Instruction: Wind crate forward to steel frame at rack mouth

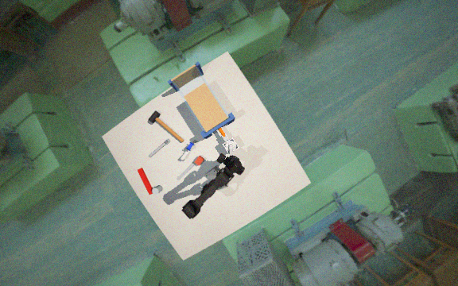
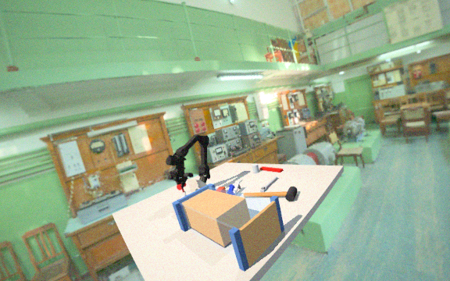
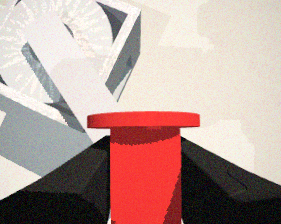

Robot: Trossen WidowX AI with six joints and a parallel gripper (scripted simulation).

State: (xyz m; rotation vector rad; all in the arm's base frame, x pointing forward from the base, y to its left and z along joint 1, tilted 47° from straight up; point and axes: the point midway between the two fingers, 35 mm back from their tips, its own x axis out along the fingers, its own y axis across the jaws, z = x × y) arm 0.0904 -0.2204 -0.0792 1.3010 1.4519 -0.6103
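Note:
My gripper [image 3: 141, 144] [image 2: 180, 186] is shut on the red grip [image 3: 146, 175] of the winch handle. The handle's pale crank arm [image 3: 66, 70] runs from the grip over the ribbed drum of the winch [image 3: 98, 27] [image 1: 230, 143]. The square key is not visible. The tan crate [image 1: 207, 107] [image 2: 213, 203] sits flat in the guard cubby, its front close to the blue frame [image 1: 219, 126] at the mouth. Any small gap there cannot be told. Open space shows behind the crate. A short orange strap [image 1: 222, 132] shows between frame and winch.
A mallet [image 1: 169, 129] [image 2: 264, 194] and a grey wrench [image 1: 159, 148] lie beside the cubby. A blue-handled tool [image 1: 187, 152] and an orange-red-ended tool [image 1: 199, 160] lie between mallet and arm. A red bar [image 1: 145, 181] [image 2: 271, 169] lies at the bench's far side.

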